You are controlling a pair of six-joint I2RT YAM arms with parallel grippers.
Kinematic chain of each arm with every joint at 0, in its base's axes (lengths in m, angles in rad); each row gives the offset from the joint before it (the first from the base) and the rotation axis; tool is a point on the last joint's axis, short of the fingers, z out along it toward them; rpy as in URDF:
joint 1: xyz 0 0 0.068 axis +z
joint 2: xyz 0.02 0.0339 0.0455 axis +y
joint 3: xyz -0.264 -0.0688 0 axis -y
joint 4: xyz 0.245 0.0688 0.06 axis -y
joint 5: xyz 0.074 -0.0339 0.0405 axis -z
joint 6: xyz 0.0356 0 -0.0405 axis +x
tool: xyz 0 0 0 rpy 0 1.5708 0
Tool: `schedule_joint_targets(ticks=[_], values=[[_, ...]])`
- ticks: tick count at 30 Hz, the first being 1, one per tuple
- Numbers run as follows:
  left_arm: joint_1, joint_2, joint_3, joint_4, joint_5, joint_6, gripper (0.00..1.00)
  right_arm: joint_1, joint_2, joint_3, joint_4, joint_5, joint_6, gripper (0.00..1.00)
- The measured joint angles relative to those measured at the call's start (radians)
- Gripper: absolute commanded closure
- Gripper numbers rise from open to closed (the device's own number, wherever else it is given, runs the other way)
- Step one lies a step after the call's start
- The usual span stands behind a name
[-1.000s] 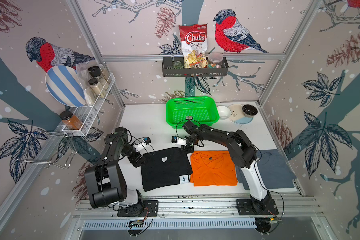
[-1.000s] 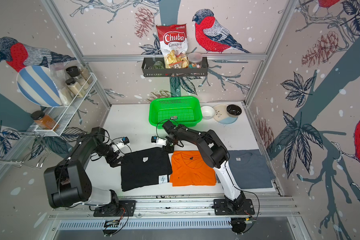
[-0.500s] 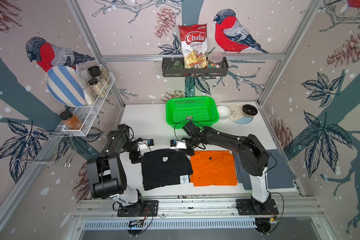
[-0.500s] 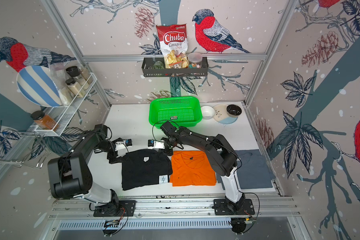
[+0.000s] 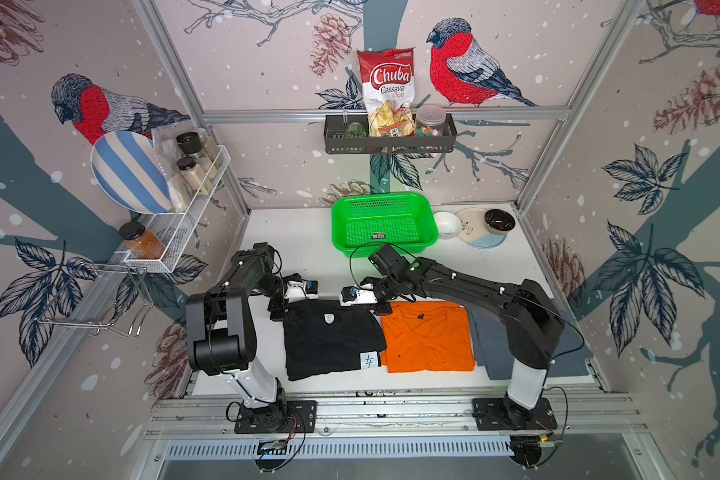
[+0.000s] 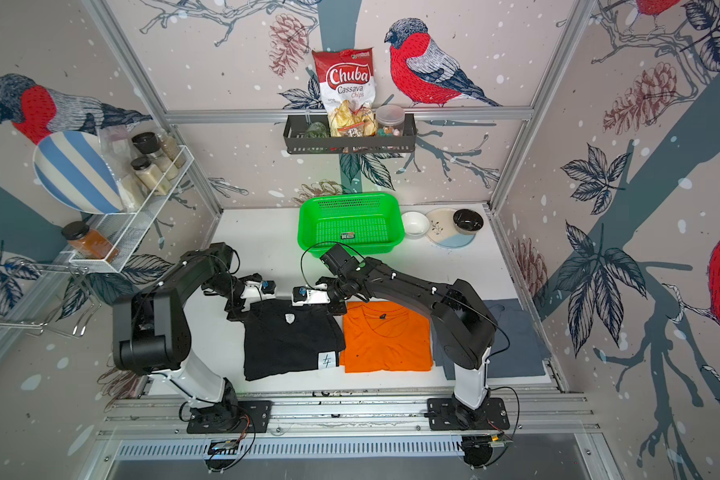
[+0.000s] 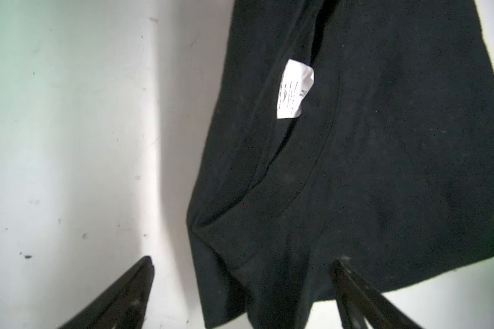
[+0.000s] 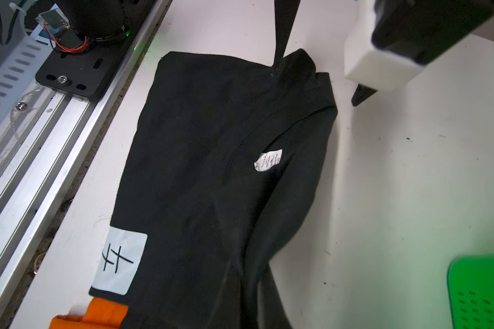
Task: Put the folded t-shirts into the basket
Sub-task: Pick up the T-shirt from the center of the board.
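1. White tabletop (image 5: 308, 245) under bird-print walls (image 5: 495, 166), with black t-shirt (image 5: 329, 338), orange t-shirt (image 5: 427, 336) and grey-blue t-shirt (image 5: 487, 349) side by side along near edge.
2. Green basket (image 5: 383, 205) at far side, well apart from all three.
3. Left gripper (image 7: 243, 260) spread wide, straddling black t-shirt's far left corner.
4. Right gripper (image 5: 381, 306) pinched together on its far right corner.

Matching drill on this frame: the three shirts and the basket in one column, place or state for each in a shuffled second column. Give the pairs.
1. black t-shirt
2. orange t-shirt
3. grey-blue t-shirt
4. basket

A. partly hidden by the right arm
B. no shirt inside
C. lies between the other two shirts
D. one corner sits between the fingers of the open left gripper

Pairs: 1-D, 2-C, 3-A, 4-B
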State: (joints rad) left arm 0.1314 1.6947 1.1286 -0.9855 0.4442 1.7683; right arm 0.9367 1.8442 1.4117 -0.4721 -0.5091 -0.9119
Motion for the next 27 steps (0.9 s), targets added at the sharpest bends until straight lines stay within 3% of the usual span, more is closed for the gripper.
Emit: schedule_joint_targets(ticks=[10,14,17,22,24,27], values=[[-0.009,0.058,0.005,-0.037,0.008,0.030,0.07,0.023,-0.076,-0.049,0.026,0.030,-0.009,0.97],[-0.009,0.077,0.017,-0.045,0.008,0.030,0.14,0.032,-0.093,-0.055,0.026,0.045,-0.027,0.97],[-0.009,0.091,0.036,-0.070,0.008,0.038,0.30,0.037,-0.103,-0.056,0.026,0.056,-0.028,0.97],[-0.009,0.117,0.090,-0.119,0.014,0.045,0.84,0.037,-0.123,-0.069,0.040,0.058,-0.026,0.97],[-0.009,0.132,0.119,-0.152,0.015,0.045,0.94,0.036,-0.134,-0.078,0.056,0.058,-0.020,0.97],[-0.009,0.135,0.144,-0.195,0.012,0.045,0.97,0.022,-0.141,-0.082,0.069,0.050,0.016,0.97]])
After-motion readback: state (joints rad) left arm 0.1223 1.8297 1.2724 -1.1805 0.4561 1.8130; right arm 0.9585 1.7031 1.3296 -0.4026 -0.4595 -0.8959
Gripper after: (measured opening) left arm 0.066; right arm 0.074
